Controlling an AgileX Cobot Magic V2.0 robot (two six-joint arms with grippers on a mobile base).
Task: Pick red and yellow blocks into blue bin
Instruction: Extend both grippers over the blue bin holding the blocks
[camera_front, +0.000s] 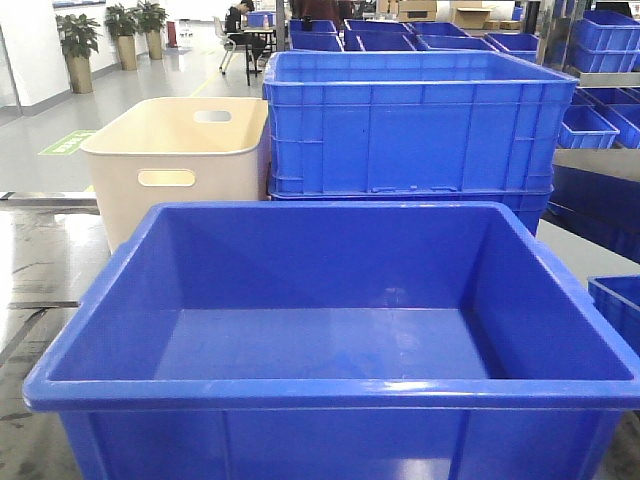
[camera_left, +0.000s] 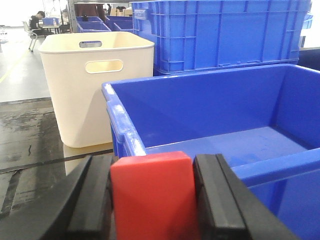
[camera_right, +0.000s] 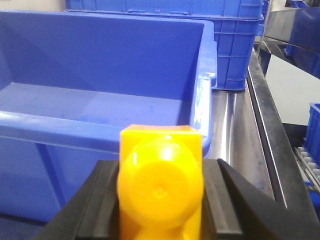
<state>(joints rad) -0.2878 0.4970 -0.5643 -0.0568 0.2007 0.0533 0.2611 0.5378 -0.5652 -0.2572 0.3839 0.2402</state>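
Observation:
The glossy blue bin (camera_front: 330, 392) fills the near half of the front view, and nothing shows inside it. No gripper shows in that view. In the left wrist view my left gripper (camera_left: 152, 200) is shut on the red block (camera_left: 152, 192), just outside the blue bin's (camera_left: 125, 132) near left corner, about level with its rim. In the right wrist view my right gripper (camera_right: 161, 205) is shut on the yellow block (camera_right: 161, 180), a round stud facing the camera, outside the blue bin's (camera_right: 107, 132) near wall by its right corner.
A beige tub (camera_front: 175, 160) with oval handle holes stands behind the bin at the left. Ribbed blue crates (camera_front: 410, 125) are stacked behind it. A metal table edge (camera_right: 265, 130) runs along the right, with more blue crates (camera_front: 600, 40) beyond.

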